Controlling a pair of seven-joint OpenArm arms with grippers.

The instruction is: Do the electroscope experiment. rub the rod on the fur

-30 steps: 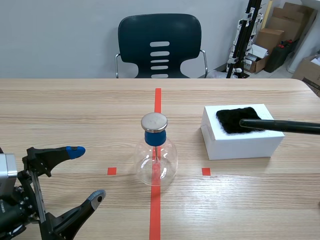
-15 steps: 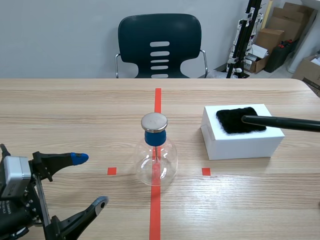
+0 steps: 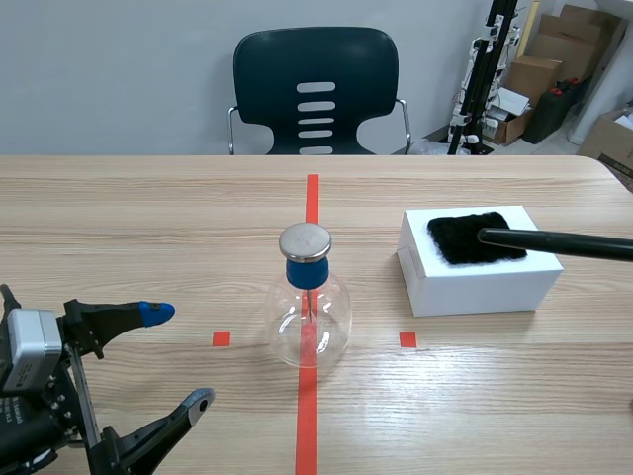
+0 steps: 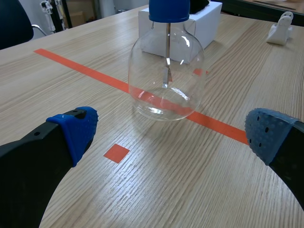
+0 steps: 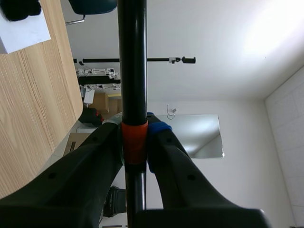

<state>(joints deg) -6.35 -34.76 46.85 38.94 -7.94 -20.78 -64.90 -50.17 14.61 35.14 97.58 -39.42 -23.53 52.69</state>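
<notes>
A black rod (image 3: 554, 241) comes in from the right, and its tip lies on the black fur (image 3: 473, 236) that covers the top of a white box (image 3: 480, 274). In the right wrist view my right gripper (image 5: 135, 142) is shut on the rod (image 5: 132, 57) at its orange band, and the fur (image 5: 18, 8) shows at the top left corner. The glass flask electroscope (image 3: 310, 297), with a blue collar and a metal cap, stands on the centre tape line. My left gripper (image 3: 174, 358) is open at the near left, with the flask (image 4: 166, 71) ahead of it.
A dark chair (image 3: 316, 91) stands behind the table's far edge. Cardboard boxes (image 3: 554, 69) and a black stand are at the back right. A small white fixture (image 4: 280, 29) sits on the table beyond the flask in the left wrist view.
The rod's tip has slid a little to the right across the fur and lifted slightly. My left gripper dropped lower and back toward the near edge, then held still.
</notes>
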